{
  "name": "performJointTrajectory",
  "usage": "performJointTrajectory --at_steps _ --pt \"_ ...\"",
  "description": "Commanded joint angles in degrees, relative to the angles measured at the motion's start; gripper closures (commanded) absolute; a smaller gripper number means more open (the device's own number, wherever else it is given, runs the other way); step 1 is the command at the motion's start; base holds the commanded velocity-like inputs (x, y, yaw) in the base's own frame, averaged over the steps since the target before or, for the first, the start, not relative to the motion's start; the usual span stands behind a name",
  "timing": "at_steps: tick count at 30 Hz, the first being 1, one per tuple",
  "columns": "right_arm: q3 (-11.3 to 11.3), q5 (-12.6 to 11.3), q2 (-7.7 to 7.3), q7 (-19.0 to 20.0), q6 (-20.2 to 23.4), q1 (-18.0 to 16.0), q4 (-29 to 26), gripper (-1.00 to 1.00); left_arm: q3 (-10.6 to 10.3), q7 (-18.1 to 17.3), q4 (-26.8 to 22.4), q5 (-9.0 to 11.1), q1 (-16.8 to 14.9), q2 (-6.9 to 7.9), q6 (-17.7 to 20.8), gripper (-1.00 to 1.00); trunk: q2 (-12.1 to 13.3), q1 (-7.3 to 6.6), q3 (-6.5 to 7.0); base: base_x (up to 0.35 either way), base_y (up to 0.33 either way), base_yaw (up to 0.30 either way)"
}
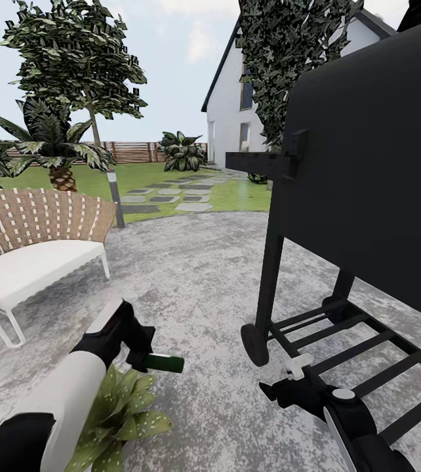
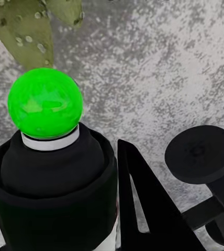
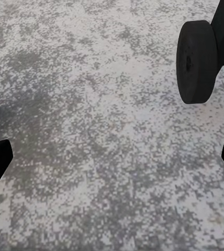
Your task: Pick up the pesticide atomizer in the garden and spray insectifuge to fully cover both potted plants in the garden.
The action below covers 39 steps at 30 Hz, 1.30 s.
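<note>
My left gripper [image 1: 143, 357] is shut on the pesticide atomizer [image 1: 166, 362], a small dark green bottle held level just above the patio, sticking out to the right. In the left wrist view the atomizer [image 2: 45, 102] has a black neck, a white ring and a bright green round tip. Directly under my left arm stands a potted plant [image 1: 122, 413] with broad white-speckled leaves; one leaf [image 2: 25, 29] lies just beyond the atomizer's tip. My right gripper [image 1: 277, 387] hangs open and empty over bare stone [image 3: 112, 159] near the grill's wheel. The second potted plant is out of view.
A big black grill [image 1: 368, 170] on a wheeled frame stands at the right, its wheel [image 1: 255, 344] [image 3: 198, 61] close to my right gripper. A wicker chair [image 1: 33, 249] with a white cushion stands left. The grey patio [image 1: 191, 282] stretches ahead toward lawn, stepping stones, fence and house.
</note>
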Motion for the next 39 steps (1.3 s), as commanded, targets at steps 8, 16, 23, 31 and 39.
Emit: performJointTrajectory --at_steps 8,16,23,31,39 --pt "0.0 0.0 0.0 -0.04 0.0 0.0 0.0 -1.0 -0.26 15.33 -23.43 -0.12 8.45 -0.11 10.23 1.0 0.0 0.0 0.0 0.0 0.0 0.0" --pt "0.09 -0.02 0.0 -0.06 0.0 0.0 0.0 -1.0 0.05 12.88 -33.68 0.04 18.94 0.3 24.69 1.0 0.0 0.0 0.0 0.0 0.0 0.0" --pt "0.09 -0.04 0.0 -0.06 0.07 0.0 0.0 -1.0 2.77 12.16 -33.55 -0.52 20.11 0.62 25.96 1.0 0.0 0.0 0.0 0.0 0.148 0.0" --pt "0.07 0.01 0.0 -0.23 0.12 0.0 0.09 -1.0 -0.95 6.38 -33.8 -5.83 22.93 0.08 24.51 1.0 0.0 0.0 0.0 -0.052 0.17 0.0" --pt "0.0 0.0 -0.08 -0.31 0.51 0.0 0.15 -1.0 5.91 2.87 -43.74 -3.35 25.9 3.58 47.21 1.0 0.0 0.0 0.0 -0.202 0.203 0.0"
